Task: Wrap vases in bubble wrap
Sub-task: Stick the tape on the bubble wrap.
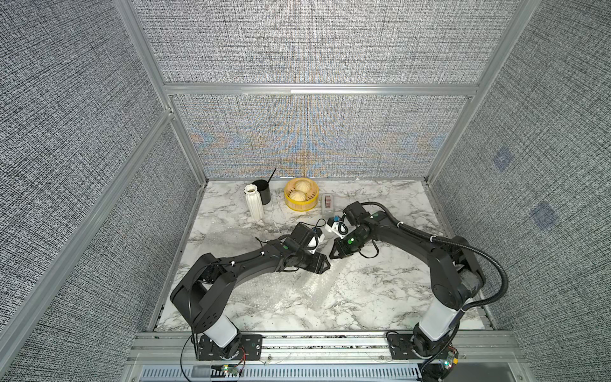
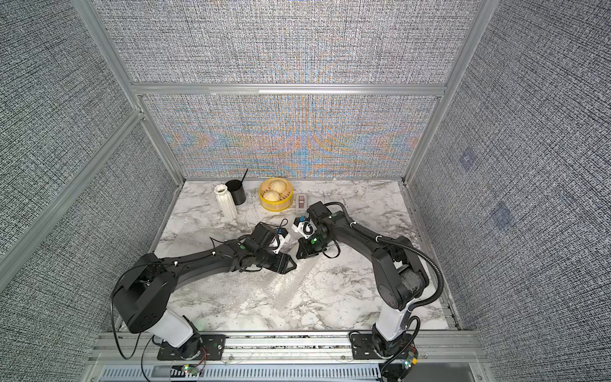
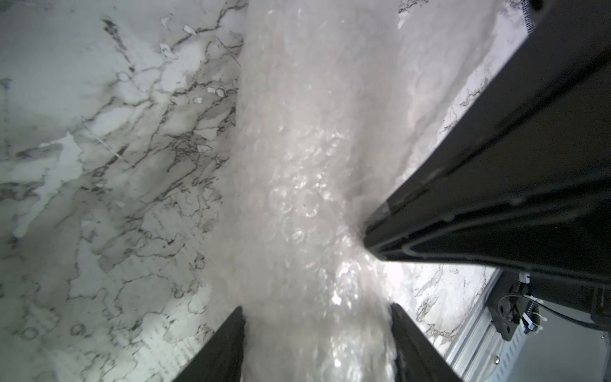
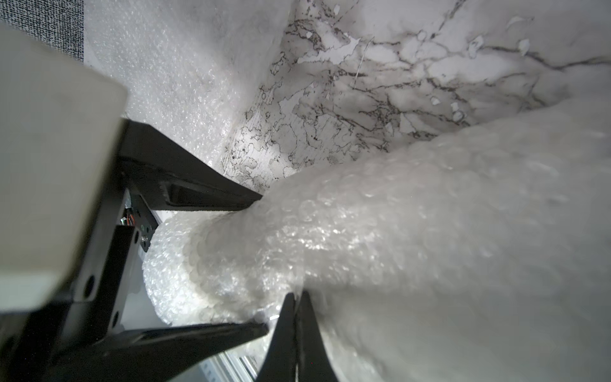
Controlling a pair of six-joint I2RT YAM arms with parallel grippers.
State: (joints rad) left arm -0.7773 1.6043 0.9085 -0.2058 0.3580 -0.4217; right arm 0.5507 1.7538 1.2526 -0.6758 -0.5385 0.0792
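R claw [image 4: 296, 297]: jaws together, nipping a fold of bubble wrap [image 3: 297, 165]. L claw [image 3: 316, 307]: jaws apart astride the rolled bubble wrap, touching both sides; gripped or not, can't tell. The roll lies mid-worktop [image 1: 380, 287], contents not visible. Slim vase [image 1: 254, 201] stands upright at back left, bare, just beside black mug [image 1: 263, 193].

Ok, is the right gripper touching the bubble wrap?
Touching. In the right wrist view the right gripper is shut on a fold of the bubble wrap, and the sheet meets its tips with no gap.
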